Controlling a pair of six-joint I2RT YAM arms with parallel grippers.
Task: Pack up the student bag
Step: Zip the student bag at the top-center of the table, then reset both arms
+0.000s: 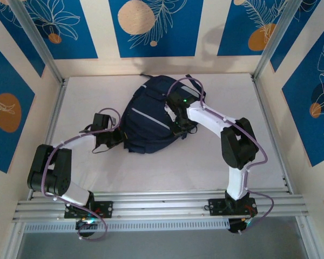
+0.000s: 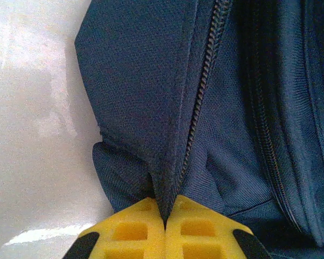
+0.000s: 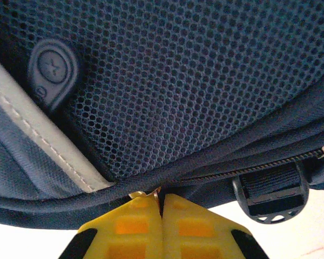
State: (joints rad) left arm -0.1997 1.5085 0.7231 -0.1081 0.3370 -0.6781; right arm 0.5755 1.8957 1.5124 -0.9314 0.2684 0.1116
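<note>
The student bag [image 1: 148, 116], dark navy with thin light stripes, lies flat in the middle of the white table. My left gripper [image 1: 117, 138] is at its lower left edge. In the left wrist view this gripper [image 2: 164, 209] is shut on a raised fold of navy fabric [image 2: 151, 108] just beside a zipper [image 2: 202, 91]. My right gripper [image 1: 178, 127] reaches in from the bag's right side. In the right wrist view it [image 3: 161, 197] is shut on the bag's piped edge below a mesh panel [image 3: 194, 81], with a small metal tab [image 3: 151, 192] showing at the fingertips.
A grey reflective stripe [image 3: 38, 135], a rubber patch [image 3: 53, 71] and a black strap buckle [image 3: 272, 198] sit near the right gripper. White table [image 1: 205, 162] surrounds the bag, walled in by an aluminium frame [image 1: 267, 116] and patterned panels.
</note>
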